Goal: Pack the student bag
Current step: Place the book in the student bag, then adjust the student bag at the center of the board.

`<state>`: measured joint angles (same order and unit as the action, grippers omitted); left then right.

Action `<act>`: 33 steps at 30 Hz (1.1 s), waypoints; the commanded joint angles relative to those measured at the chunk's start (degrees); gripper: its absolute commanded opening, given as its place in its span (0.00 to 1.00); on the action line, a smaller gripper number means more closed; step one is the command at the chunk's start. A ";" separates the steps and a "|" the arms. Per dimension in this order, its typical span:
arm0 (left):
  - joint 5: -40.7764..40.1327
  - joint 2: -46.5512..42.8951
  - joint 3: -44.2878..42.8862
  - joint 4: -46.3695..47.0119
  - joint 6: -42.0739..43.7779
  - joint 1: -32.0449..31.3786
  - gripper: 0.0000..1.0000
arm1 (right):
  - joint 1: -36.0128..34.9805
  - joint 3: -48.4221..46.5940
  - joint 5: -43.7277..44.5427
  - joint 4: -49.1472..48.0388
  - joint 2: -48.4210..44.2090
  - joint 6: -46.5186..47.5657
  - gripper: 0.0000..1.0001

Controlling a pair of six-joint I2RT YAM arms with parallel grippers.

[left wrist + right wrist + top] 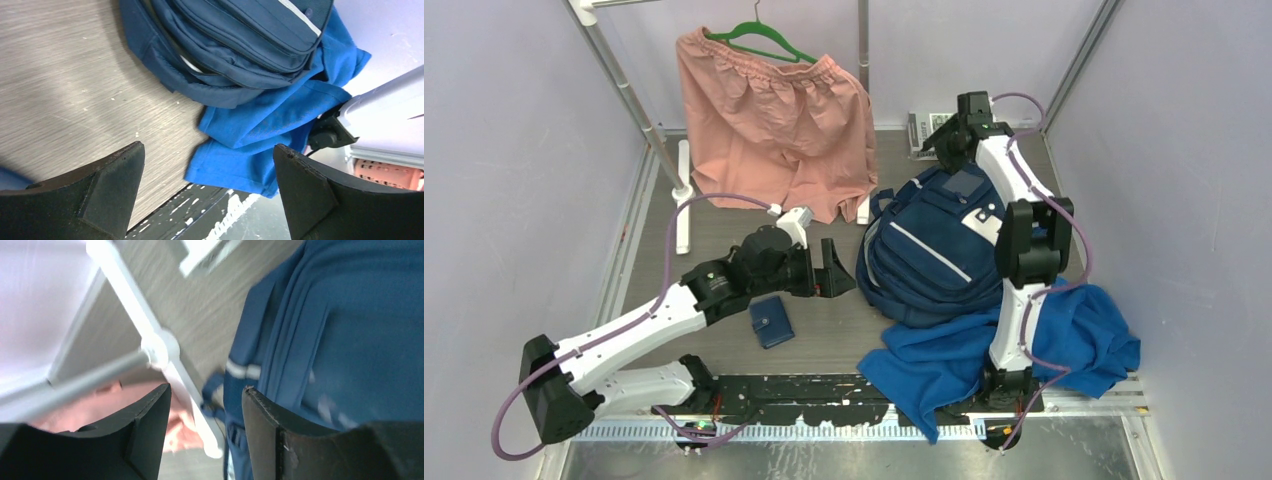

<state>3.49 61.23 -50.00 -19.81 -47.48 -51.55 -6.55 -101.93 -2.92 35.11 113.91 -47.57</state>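
Left gripper (835, 281) is held over the table (824, 340) with its jaws spread wide and nothing between them; a small navy wallet (771, 322) lies just beside it on the near side, and pink shorts (774, 120) hang from a green hanger (759, 40) behind. To its right the student bag (929, 250) lies on the table, its near end overlapping a royal-blue cloth (1024, 350). Right gripper (942, 140) hangs at the bag's far end, jaws partly parted and holding nothing.
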 commanded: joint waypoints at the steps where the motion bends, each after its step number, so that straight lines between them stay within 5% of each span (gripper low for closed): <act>1: -6.15 -3.31 -3.59 -5.77 4.95 1.14 1.00 | 2.10 -13.62 1.59 -0.22 7.88 -12.84 0.59; 6: -6.08 -3.13 -3.77 -6.14 6.04 3.30 1.00 | 2.16 -29.36 9.26 8.32 19.36 -19.94 0.59; 16: -0.94 -0.33 -3.75 -4.50 6.47 7.09 1.00 | 2.11 -36.51 14.80 8.04 28.98 -30.79 0.59; 20: -1.55 -0.97 -3.74 -5.47 7.71 8.13 1.00 | 2.67 -27.25 19.55 7.48 24.74 -26.50 0.61; 27: 0.43 0.04 -4.08 -4.76 9.69 11.67 1.00 | 6.55 6.51 24.81 -2.54 7.82 -23.23 0.65; 33: 2.89 2.67 -4.46 -2.80 10.31 12.74 1.00 | 11.32 11.89 18.51 -7.31 4.47 -19.46 0.76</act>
<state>3.62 62.54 -51.64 -25.43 -38.68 -39.33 1.39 -92.62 15.73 25.43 118.65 -71.72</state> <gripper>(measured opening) 0.996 0.732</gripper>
